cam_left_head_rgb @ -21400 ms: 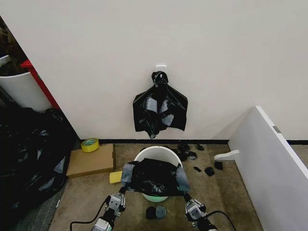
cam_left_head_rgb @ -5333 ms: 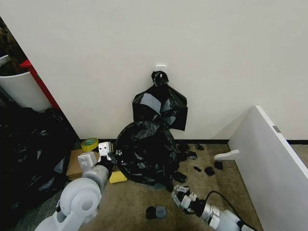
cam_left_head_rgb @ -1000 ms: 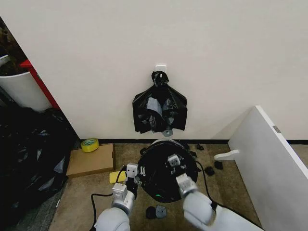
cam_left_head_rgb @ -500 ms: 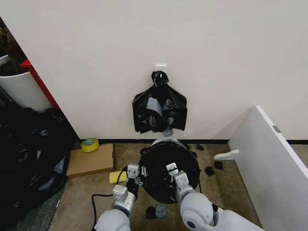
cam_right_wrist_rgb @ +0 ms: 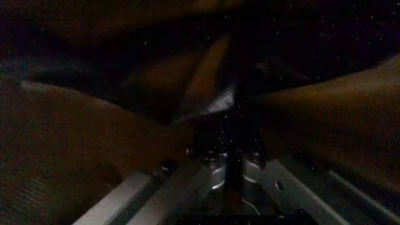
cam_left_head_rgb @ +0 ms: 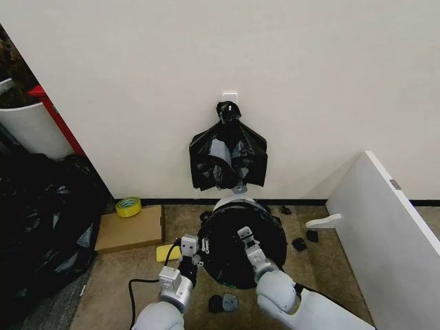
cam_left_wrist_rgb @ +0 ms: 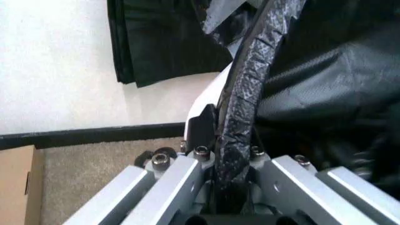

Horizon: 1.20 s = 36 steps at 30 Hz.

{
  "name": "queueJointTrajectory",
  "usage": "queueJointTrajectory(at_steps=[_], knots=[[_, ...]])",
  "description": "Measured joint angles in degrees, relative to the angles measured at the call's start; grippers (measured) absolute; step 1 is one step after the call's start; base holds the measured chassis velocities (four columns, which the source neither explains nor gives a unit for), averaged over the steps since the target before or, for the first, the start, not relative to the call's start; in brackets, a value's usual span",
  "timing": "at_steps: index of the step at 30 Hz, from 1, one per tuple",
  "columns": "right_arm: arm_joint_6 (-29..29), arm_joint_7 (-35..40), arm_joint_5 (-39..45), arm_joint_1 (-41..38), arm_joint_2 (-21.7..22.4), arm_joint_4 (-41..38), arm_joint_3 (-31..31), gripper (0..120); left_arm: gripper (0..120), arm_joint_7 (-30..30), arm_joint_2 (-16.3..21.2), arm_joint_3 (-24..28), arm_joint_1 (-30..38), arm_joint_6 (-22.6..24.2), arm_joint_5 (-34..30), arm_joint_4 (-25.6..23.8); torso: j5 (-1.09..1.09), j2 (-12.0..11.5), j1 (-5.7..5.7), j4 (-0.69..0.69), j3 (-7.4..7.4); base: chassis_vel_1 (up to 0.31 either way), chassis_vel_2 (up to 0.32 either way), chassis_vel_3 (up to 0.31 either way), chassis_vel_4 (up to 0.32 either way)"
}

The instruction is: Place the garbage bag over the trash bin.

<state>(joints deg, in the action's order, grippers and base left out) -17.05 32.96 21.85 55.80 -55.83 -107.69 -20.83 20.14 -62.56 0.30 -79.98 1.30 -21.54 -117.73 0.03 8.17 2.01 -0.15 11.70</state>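
Observation:
The garbage bag (cam_left_head_rgb: 265, 240) is stretched black and glossy over the trash bin (cam_left_head_rgb: 229, 201), of which a strip of white rim shows at the far side. My left gripper (cam_left_head_rgb: 199, 249) is at the bag's left edge, shut on a twisted strand of it. In the left wrist view that strand of the garbage bag (cam_left_wrist_rgb: 247, 79) runs up between the fingers of the left gripper (cam_left_wrist_rgb: 228, 136), beside the bin's white rim (cam_left_wrist_rgb: 209, 91). My right gripper (cam_left_head_rgb: 242, 234) sits over the bin's mouth. In the right wrist view the right gripper (cam_right_wrist_rgb: 228, 126) is shut on a fold of the bag (cam_right_wrist_rgb: 218, 101) in the dark.
A knotted bundle of black bags (cam_left_head_rgb: 228, 155) hangs on the wall just behind the bin. A cardboard box (cam_left_head_rgb: 130, 228), yellow tape roll (cam_left_head_rgb: 128, 206) and yellow sponge (cam_left_head_rgb: 165, 252) lie left. A black plastic heap (cam_left_head_rgb: 41, 220) fills the far left; a white board (cam_left_head_rgb: 385, 240) leans right.
My right gripper has shifted a little toward the wall with its fold of bag, and the bag's spread over the bin has widened slightly. The left gripper has risen and shifted.

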Motion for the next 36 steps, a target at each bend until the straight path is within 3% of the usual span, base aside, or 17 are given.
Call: queueJointTrajectory(at_steps=[2,3,7,12,20,30,36], knots=[[-5.7,3.19,6.03,0.52,1.22,-4.25,-0.03,0,0,0.02,-0.02,0.02,0.12,-0.04,0.0,0.22,0.0,0.0,0.0,0.0,0.0,0.0,0.0,0.0,0.0],[-5.7,3.19,6.03,0.52,1.22,-4.25,-0.03,0,0,0.02,-0.02,0.02,0.12,-0.04,0.0,0.22,0.0,0.0,0.0,0.0,0.0,0.0,0.0,0.0,0.0],[-18.79,12.23,20.15,0.84,1.15,-9.68,0.09,0,0,0.01,-0.15,0.21,0.24,-0.06,0.0,0.32,0.0,0.0,0.0,0.0,0.0,0.0,0.0,0.0,0.0],[-24.28,15.67,25.64,-0.01,-0.91,-8.95,-0.63,0,0,0.01,-0.06,0.21,0.16,-0.07,-0.01,0.1,0.0,0.0,0.0,0.01,0.0,0.0,0.0,0.0,0.0],[-25.06,16.43,26.16,-2.91,-3.36,-3.56,-2.79,0,0,0.01,0.26,0.01,-0.62,-0.07,-0.03,-1.08,0.01,0.0,0.0,0.01,0.0,0.0,0.0,0.0,0.0],[-24.97,14.57,14.28,-5.19,-4.55,3.12,-5.27,0,0,0.01,-0.09,0.25,-1.24,-0.07,0.17,-1.64,0.0,0.0,0.0,0.01,0.0,0.0,0.0,0.0,0.0],[-24.39,14.51,11.83,-3.98,-3.75,1.58,-4.03,0,0,0.01,0.01,0.24,-0.89,-0.07,0.01,-1.16,0.01,0.0,0.0,0.0,0.0,0.0,0.0,0.0,0.0]])
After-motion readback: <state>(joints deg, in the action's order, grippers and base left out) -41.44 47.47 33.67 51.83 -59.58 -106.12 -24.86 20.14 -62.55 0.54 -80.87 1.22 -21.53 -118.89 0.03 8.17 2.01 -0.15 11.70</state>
